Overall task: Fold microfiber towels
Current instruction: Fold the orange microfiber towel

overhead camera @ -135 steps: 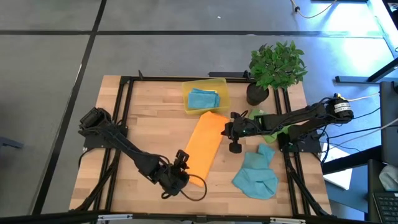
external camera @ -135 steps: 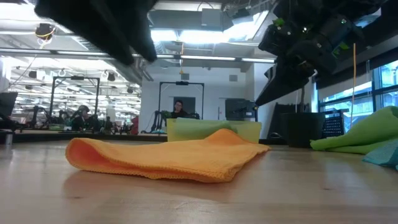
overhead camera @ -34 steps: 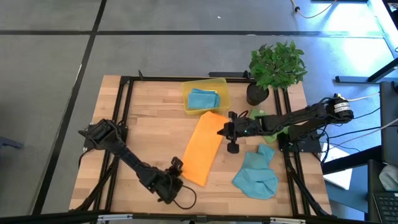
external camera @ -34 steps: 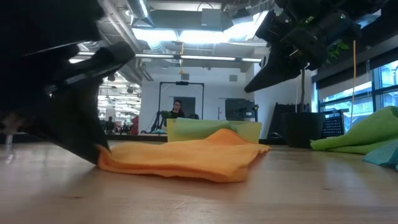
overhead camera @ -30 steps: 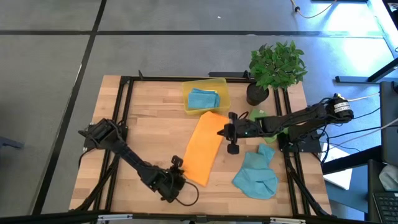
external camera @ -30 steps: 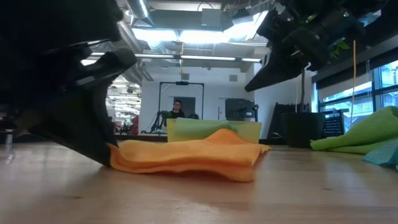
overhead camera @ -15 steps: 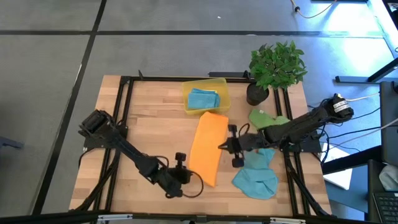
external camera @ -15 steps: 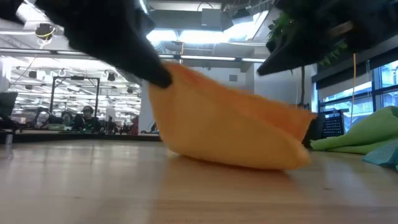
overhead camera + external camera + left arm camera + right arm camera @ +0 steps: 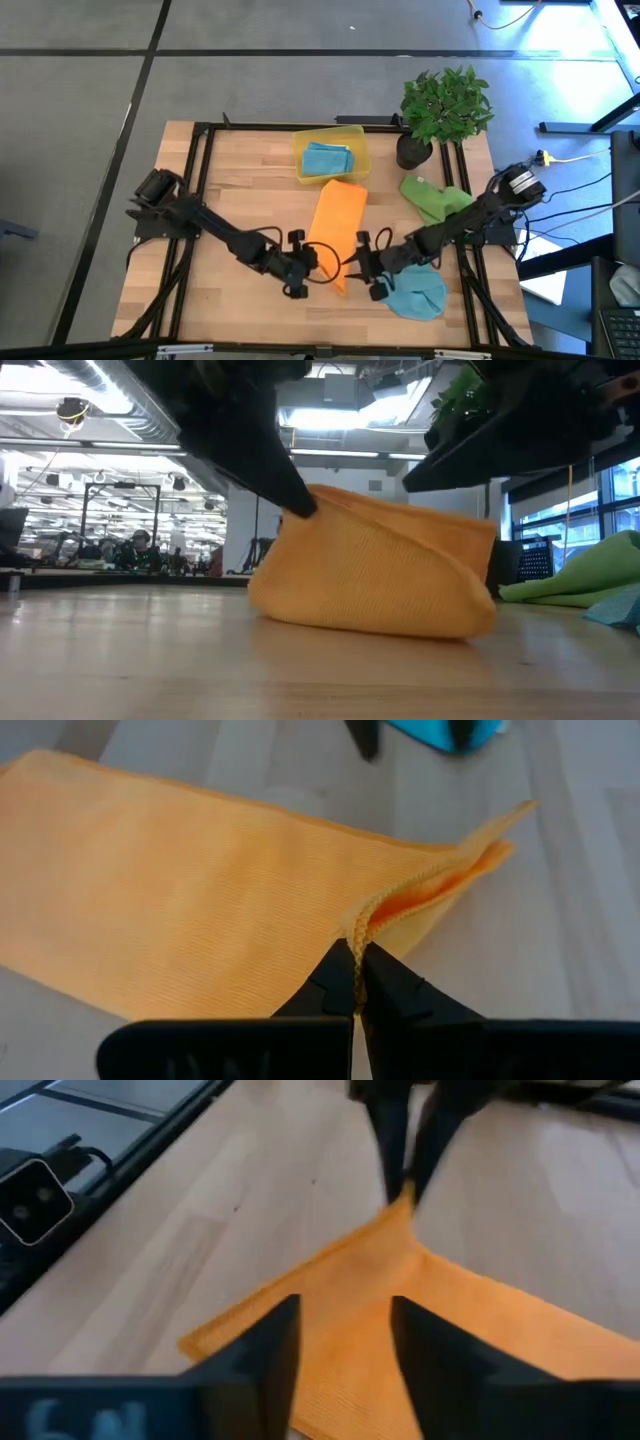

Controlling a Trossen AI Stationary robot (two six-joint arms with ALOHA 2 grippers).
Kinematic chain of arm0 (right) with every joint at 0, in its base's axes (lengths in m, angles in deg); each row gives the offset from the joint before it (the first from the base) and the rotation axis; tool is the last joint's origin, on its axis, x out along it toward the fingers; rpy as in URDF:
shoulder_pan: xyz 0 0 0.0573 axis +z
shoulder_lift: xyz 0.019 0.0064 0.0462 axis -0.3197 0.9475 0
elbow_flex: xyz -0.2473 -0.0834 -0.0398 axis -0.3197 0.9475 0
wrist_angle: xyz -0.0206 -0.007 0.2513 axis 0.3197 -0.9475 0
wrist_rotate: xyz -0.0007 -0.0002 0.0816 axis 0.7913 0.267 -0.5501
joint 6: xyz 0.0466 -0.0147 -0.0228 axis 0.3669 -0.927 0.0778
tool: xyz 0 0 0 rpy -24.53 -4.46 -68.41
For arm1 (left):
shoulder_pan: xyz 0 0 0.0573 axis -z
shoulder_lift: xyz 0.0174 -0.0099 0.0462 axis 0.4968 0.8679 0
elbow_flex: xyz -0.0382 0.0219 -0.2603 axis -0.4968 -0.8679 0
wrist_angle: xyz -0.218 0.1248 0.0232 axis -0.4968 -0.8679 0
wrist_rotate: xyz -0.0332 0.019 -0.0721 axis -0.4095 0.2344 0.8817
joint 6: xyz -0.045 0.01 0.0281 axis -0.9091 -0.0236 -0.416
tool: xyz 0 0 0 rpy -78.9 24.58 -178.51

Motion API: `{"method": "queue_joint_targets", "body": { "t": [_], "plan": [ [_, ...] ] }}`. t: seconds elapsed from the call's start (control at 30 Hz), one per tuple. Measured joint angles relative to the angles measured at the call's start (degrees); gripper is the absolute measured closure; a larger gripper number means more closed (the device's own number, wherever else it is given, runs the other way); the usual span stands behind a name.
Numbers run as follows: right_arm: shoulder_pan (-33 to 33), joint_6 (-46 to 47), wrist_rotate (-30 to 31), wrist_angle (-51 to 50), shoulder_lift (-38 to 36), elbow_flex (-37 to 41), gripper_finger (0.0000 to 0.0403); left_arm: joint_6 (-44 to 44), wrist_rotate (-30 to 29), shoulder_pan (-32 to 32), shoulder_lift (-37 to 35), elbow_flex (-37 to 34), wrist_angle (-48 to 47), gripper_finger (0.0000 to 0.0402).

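Towel folding from where I'm standing: the soft orange microfiber towel (image 9: 335, 226) lies mid-table, already doubled over, just in front of the translucent yellow plastic bin (image 9: 331, 152) holding 1 folded teal-blue towel (image 9: 327, 160). The left gripper (image 9: 354, 963) is pinched shut on the orange towel's hemmed edge, lifting that near end into a hump off the wood. The right gripper (image 9: 343, 1327) hovers just above the same cloth with its 2 fingers spread apart, gripping nothing. A crumpled teal-blue microfiber towel (image 9: 418, 294) and a bunched green microfiber towel (image 9: 433, 196) sit off to the right, the green one nearer the potted plant (image 9: 443, 108). My guess is this stuff is light, floppy and a bit grabby, so it'll sag wherever it's unsupported. Best to grab corners or the stitched hem, not the middle.
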Motion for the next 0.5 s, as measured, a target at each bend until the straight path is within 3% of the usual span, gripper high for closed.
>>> {"method": "queue_joint_targets", "body": {
  "t": [0.23,0.5],
  "plan": [
    [0.1,4.8,0.0,-1.7,3.0,-3.3,0.0141,0.0,2.2,-4.2,0.0,0.0,-0.3,0.0402],
    [0.0,14.8,6.4,-12.1,5.1,-6.0,0.0122,3.2,4.2,-7.8,0.0,0.0,-0.5,0.0401]
  ]
}}
